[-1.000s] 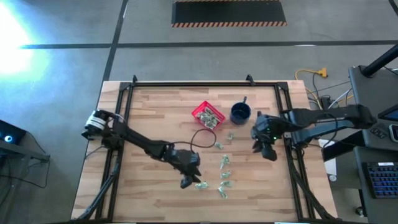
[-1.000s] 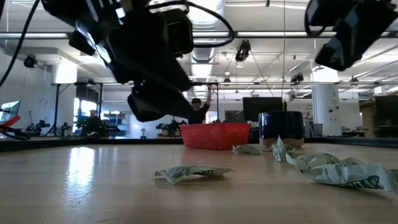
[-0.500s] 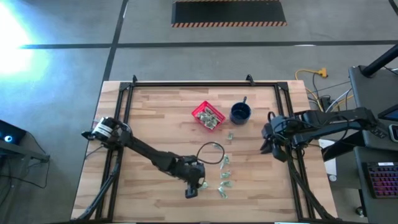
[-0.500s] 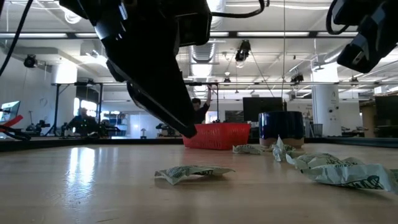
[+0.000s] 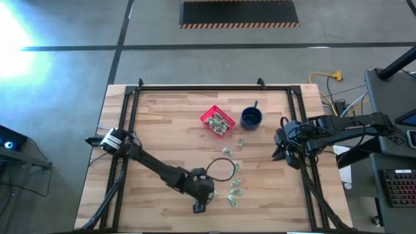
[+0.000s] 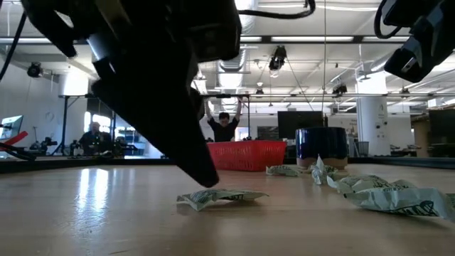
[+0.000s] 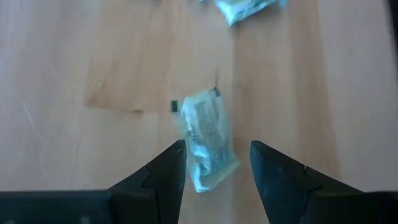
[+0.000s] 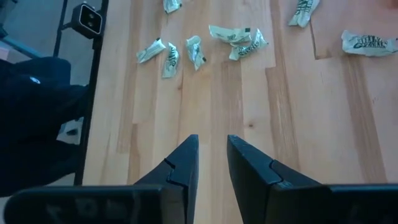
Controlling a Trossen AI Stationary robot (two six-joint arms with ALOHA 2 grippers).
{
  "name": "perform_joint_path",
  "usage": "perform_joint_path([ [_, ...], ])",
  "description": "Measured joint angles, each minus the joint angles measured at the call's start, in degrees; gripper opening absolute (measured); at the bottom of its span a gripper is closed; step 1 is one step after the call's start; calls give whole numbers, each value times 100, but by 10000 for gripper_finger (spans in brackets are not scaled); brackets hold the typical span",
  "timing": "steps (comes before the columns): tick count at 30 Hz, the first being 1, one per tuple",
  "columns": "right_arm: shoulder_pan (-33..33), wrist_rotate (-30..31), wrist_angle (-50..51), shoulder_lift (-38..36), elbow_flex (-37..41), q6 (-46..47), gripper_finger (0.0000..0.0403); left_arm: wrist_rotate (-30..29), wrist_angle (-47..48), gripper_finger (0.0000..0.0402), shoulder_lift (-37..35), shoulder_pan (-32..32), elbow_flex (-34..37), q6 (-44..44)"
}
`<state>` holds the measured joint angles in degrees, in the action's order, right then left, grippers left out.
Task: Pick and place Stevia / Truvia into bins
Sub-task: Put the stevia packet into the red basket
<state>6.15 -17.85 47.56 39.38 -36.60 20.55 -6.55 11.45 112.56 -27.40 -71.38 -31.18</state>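
At the bottom middle of the high view we see the left gripper [image 5: 200, 207] down low over the wood table [image 5: 162, 130]. In the left wrist pic its two dark fingers [image 7: 165, 171] stand apart, w/ one pale green packet [image 7: 207, 138] lying flat on the wood between them. Jaws are spread, not squeezing it. We can't tell if the tips touch the packet or the table.

In the low view that packet [image 6: 222, 198] lies in the lower middle, just under the big dark tip of the left gripper [image 6: 202, 171].

Just right of it, in the high view, more packets [image 5: 234, 185] lie loose in a little bunch going up the middle of the frame. A black cable loop [image 5: 221, 169] curves above the left gripper.

At the right edge of the table, mid frame, the right gripper [image 5: 281, 153] waits in the air, well apart from the packets. In its own wrist pic the jaws are nearly together w/ a thin gap, and nothing is in them.

Further back, upper middle of the high view, sits the red basket [image 5: 217, 121] w/ some packets inside. The dark blue mug [image 5: 251, 117] stands just beside it on the right.

Far behind the table, in the low view, a person [image 6: 225, 125] stands w/ both arms up, and another person [image 6: 94, 136] is at the left.
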Motion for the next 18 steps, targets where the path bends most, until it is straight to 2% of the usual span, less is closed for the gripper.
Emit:
perform_joint_path([
  [11, 0, -2, 22, -26, 9, -120, 74, -264, 121, 158, 377, -5, -302, -426],
  [18, 0, -2, 14, -31, 9, -192, 71, -366, 202, 100, 375, 26, -356, -456],
])
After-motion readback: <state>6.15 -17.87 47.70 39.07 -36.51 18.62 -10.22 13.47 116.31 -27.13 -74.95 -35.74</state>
